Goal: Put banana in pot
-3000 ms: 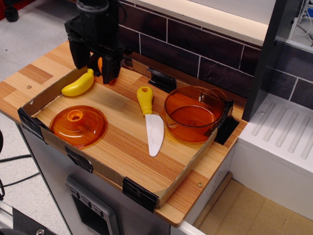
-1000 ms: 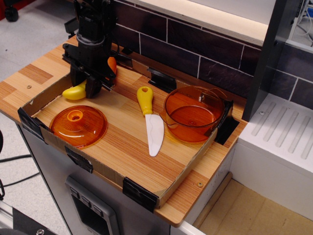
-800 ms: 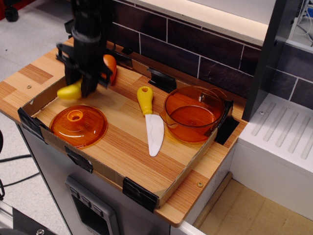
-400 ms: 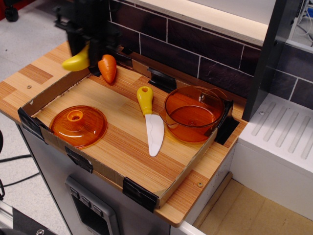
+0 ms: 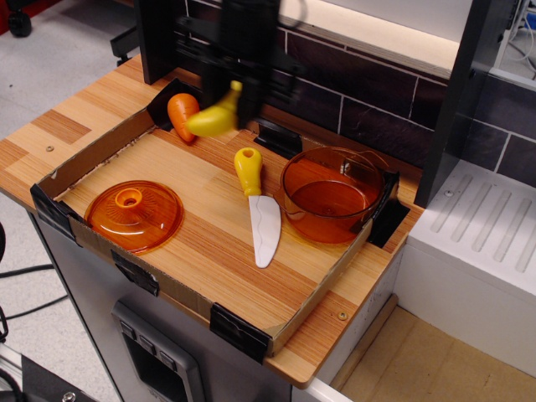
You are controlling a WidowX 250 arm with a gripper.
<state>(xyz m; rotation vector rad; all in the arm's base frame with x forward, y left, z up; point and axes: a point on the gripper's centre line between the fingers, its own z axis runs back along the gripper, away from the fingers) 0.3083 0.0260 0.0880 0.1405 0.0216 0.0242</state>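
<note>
The gripper (image 5: 237, 88), blurred by motion, carries the banana (image 5: 213, 118) in the air above the back of the cardboard tray (image 5: 84, 159), its jaws closed on the fruit's upper end so that the yellow body hangs below and to the left. Less than half a second earlier the arm held the banana over the tray's far left corner; it has since swung right, past the toy carrot (image 5: 181, 115), which lies in that back corner. The pot (image 5: 328, 194) sits empty at the tray's right side, with the toy knife (image 5: 256, 203) lying between it and the lid (image 5: 134, 215) at front left. The pickup looks secure, and what remains is likely the rest of the rightward carry and a release over the pot.
</note>
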